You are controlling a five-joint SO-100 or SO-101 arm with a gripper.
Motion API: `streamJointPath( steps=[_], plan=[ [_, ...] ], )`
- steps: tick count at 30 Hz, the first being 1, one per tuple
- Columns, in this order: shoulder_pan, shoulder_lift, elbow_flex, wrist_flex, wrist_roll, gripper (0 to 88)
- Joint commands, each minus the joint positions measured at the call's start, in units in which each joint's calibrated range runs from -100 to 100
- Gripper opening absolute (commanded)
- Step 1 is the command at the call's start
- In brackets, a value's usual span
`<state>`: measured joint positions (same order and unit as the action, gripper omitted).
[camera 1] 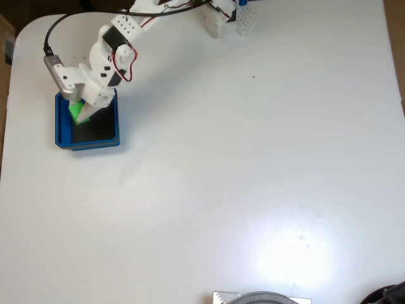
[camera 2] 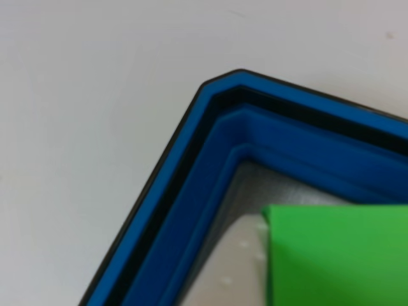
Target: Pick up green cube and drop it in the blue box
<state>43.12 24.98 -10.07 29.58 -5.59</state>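
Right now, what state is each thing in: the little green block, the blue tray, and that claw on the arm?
green cube: over the tray's inside at its upper-left part, apparently still between the claw's fingers; whether it touches the floor is unclear.
blue box: flat on the white table, open on top.
gripper: reaching down into the tray at the cube; shut or open cannot be told.

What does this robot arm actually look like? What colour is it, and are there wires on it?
The arm is white plastic in blocky segments with black motor blocks between them. Thin red and black wires loop along it, and a thicker black cable runs to a grey module near the tool, whose fingers are white.
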Motion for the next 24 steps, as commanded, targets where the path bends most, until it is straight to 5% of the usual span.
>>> streamJointPath(
  steps=[1, 18, 24],
  plan=[
    [0.54, -0.98, -3.94, -1.17, 0.2, 1.5],
    [0.62, -1.23, -3.76, -0.84, -0.05, 2.0],
    [0.62, -1.32, -3.76, -0.84, 0.15, 11.3]
  ],
)
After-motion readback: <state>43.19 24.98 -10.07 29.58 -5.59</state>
